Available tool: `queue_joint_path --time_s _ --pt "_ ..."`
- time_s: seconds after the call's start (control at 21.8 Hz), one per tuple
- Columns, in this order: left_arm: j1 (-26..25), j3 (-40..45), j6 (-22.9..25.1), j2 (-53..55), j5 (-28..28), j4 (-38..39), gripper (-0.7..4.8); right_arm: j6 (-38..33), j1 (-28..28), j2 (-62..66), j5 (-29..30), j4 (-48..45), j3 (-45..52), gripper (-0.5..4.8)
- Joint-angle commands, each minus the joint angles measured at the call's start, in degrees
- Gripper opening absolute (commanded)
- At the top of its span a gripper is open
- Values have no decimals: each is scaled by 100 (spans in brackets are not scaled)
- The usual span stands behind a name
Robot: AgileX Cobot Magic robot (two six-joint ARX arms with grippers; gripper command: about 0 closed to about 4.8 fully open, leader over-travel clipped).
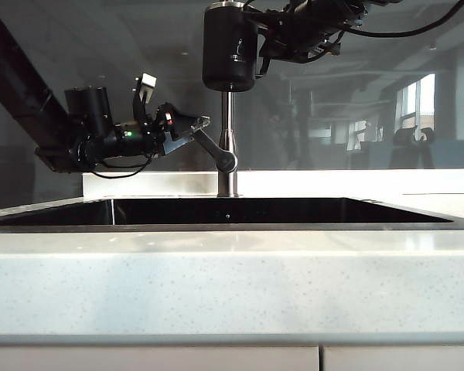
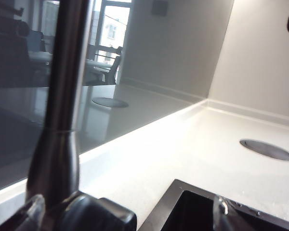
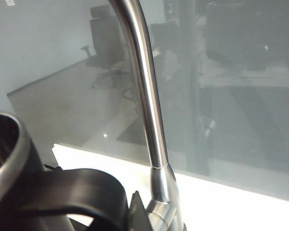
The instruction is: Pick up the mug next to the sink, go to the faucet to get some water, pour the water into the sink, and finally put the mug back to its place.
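- Left gripper: reaches in from the left in the exterior view, with clear-tipped fingers pointing toward the faucet. The jaws stand spread wide and hold nothing; the slanted lever handle lies between or just below the tips, and contact cannot be judged from this view.
- Left wrist view: the two translucent fingertips appear at the picture's lower edge, well apart, with the dark lever handle and the base of the faucet lying between them.
- Right gripper: enters at the top of the exterior view, to the right of the mug. Its jaws are nearly closed and grip the mug by the black loop handle, as the right wrist view shows; the fingers themselves are hidden.
- Mug: hangs upright in the air, directly above the faucet's vertical pipe as seen from the exterior camera, well above the sink. In the right wrist view its steel rim sits just beside the jaws, with the faucet rising past it.
- Sink: a dark basin set in the white speckled countertop, below both grippers; one corner of the sink shows between the left fingertips.
- Background: a glossy grey wall panel stands behind the faucet.
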State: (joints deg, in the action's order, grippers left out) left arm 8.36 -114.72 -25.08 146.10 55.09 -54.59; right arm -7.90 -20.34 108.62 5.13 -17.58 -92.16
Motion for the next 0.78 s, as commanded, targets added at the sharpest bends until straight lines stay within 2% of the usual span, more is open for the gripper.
queue_joint_path --time_s 0.05,0.23,0.46,0.6,0.78 --pt "0 -39 195 -22 42 90 471 -48 -11 -79 11 -247 -37 -2" --pt "0 -39 195 -22 345 -33 466 -48 -11 -79 9 -245 -37 -2" --pt "2 -39 -190 -24 431 -597 466 -48 -11 -79 4 -243 -37 -2" --pt "2 -39 -302 -24 549 -688 463 -46 -11 -79 -13 -243 -37 -2" --pt "2 -39 -428 -24 835 -688 420 -46 -11 -79 -13 -245 -37 -2"
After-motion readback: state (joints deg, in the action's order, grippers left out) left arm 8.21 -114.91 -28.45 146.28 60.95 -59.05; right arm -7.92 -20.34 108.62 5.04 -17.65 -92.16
